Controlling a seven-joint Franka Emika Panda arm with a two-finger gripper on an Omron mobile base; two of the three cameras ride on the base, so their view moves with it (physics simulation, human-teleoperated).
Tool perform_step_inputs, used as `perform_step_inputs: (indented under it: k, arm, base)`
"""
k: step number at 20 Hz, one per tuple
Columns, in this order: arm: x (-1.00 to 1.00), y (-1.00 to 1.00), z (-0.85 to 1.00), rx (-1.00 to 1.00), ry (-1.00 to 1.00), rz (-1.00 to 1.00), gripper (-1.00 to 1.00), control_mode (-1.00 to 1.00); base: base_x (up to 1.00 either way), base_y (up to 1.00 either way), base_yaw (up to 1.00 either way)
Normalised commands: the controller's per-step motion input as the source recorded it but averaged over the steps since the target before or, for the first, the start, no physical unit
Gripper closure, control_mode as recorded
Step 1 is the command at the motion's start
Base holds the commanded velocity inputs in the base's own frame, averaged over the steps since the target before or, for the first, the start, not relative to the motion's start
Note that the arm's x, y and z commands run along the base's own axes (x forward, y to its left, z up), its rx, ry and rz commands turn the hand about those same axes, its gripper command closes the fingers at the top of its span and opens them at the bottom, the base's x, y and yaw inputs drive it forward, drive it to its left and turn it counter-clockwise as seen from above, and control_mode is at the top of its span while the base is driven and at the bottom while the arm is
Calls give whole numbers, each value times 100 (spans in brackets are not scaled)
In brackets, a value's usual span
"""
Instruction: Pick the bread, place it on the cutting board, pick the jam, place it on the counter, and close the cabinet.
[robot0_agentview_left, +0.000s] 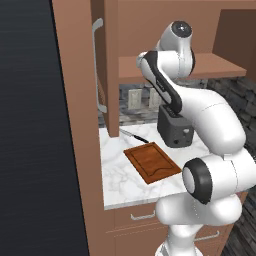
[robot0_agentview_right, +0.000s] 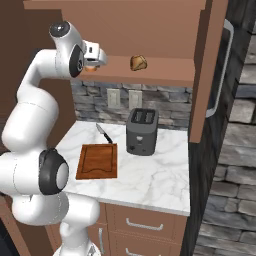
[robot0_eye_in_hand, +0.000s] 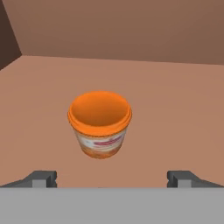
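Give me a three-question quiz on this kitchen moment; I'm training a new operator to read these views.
1. True or false: the bread lies on the cutting board.
2. What stands ahead of the gripper? A) toaster B) jam C) knife
3. Fill in: the gripper's fingers are ___.

Key: 1 false, it sits on the cabinet shelf. 2 B, the jam, not yet gripped. 3 open.
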Motion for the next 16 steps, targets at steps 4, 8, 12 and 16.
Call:
perform_step_inputs:
  k: [4,8,12,16]
  arm:
    - [34,12,0,0,0,0,-100,-100]
    - [31,7,0,0,0,0,-100,-100]
    - [25,3,0,0,0,0,-100,-100]
    - [17,1,0,0,0,0,-100,-100]
  base:
    - [0,0,0]
    - [0,0,0]
    - [0,0,0]
    - [0,0,0]
